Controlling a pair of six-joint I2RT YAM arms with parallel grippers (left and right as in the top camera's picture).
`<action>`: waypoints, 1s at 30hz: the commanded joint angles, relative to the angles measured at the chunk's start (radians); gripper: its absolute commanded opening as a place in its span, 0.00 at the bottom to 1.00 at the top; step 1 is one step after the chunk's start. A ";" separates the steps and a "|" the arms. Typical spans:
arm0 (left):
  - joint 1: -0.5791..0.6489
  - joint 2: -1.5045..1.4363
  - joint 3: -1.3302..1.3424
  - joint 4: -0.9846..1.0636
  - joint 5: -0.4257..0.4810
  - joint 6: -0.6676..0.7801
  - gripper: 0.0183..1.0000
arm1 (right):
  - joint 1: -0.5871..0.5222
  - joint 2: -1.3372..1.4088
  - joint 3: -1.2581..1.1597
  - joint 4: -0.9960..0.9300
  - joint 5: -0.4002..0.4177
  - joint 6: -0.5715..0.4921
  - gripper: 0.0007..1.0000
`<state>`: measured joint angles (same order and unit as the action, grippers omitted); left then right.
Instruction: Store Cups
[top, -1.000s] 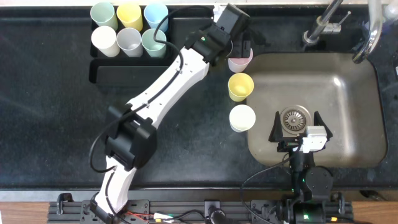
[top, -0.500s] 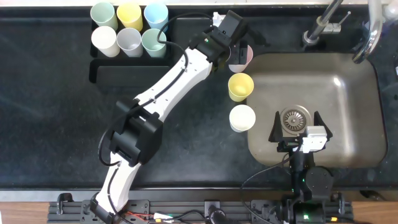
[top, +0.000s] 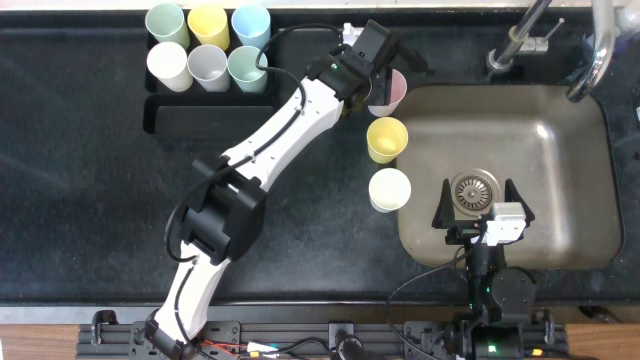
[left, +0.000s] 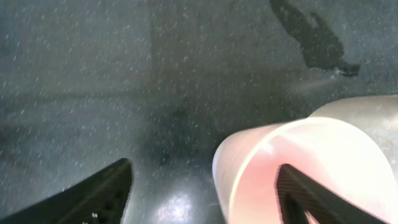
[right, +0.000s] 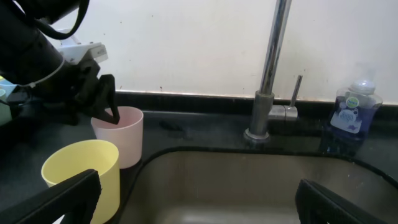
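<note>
Steel sink (top: 560, 150), faucet (right: 271, 62), blue soap bottle (right: 350, 115).

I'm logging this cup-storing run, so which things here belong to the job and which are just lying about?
Job: pink cup, yellow cup, white cup, black tray holding six cups, left gripper.
Lying about: faucet, soap bottle, sink.

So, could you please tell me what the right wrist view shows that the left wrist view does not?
Right wrist view, not the left: the yellow cup, the faucet and the soap bottle. Left wrist view, not the right: a close look into the pink cup, with the left gripper open across its wall, one finger inside, one outside. Both: the pink cup, the left gripper at its rim, the dark counter, and part of the sink.
</note>
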<state>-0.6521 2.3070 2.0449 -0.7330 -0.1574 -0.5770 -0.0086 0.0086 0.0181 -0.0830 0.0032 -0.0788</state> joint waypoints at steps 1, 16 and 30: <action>0.007 0.027 0.026 0.008 -0.005 -0.004 0.64 | -0.003 -0.002 -0.013 0.005 -0.006 -0.004 1.00; 0.010 0.027 0.026 0.005 -0.001 -0.004 0.35 | -0.003 -0.002 -0.013 0.005 -0.006 -0.004 1.00; 0.010 0.027 0.026 0.005 -0.001 -0.005 0.05 | -0.003 -0.002 -0.013 0.005 -0.006 -0.004 1.00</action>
<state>-0.6521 2.3138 2.0453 -0.7292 -0.1535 -0.5777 -0.0090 0.0086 0.0181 -0.0830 0.0036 -0.0792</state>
